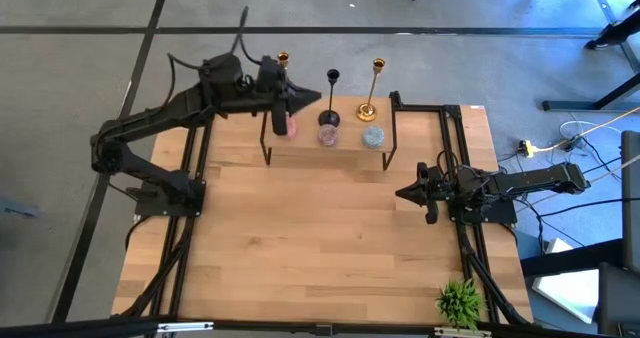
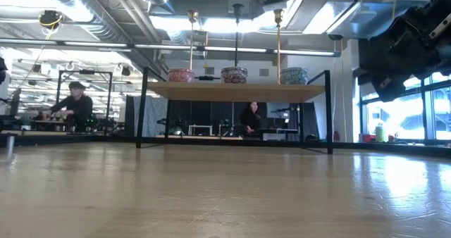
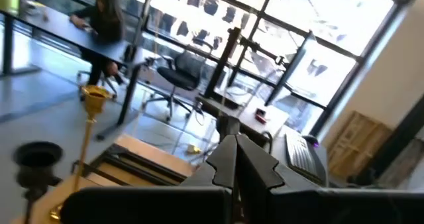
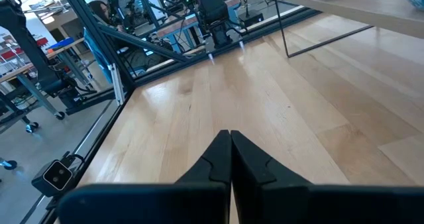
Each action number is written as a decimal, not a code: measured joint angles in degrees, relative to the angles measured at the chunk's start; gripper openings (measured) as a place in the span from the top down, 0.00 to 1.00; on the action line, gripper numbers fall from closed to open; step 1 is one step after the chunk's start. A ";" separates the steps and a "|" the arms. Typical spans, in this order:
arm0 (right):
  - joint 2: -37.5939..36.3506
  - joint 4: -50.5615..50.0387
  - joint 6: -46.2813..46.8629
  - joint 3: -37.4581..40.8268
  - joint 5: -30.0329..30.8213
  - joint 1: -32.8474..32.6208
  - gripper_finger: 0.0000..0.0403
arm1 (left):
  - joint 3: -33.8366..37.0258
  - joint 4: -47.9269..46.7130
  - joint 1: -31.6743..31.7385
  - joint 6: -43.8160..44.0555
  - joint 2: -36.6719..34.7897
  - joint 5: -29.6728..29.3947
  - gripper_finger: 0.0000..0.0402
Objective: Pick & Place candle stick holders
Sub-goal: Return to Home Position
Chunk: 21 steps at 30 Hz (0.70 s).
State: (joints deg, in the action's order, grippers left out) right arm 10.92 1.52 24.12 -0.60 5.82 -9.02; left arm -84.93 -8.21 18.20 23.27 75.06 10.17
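Homing: 6 candle holders [image 2: 235, 74] shelved; left gripper [image 1: 308, 100], closed and empty, seemingly over shelf [image 2: 211, 90], must retract; right gripper [image 1: 403, 192] closed, empty.

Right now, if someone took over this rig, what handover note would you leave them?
Left gripper: shut, empty, above the left end of the shelf.
Right gripper: shut, empty, over the right side of the table.
On the shelf: pink holder, purple holder, light blue holder, with gold stick, black stick, second gold stick behind them.
Placing looks done; left: bring the left arm home.
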 joint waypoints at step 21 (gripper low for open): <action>0.00 0.00 0.00 0.00 0.00 0.00 1.00 | -0.02 -3.61 0.06 -5.13 0.35 -2.65 1.00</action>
State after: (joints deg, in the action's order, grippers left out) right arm 10.92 1.52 24.12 -0.60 5.82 -9.02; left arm -84.95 -11.82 18.25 18.14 75.42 7.52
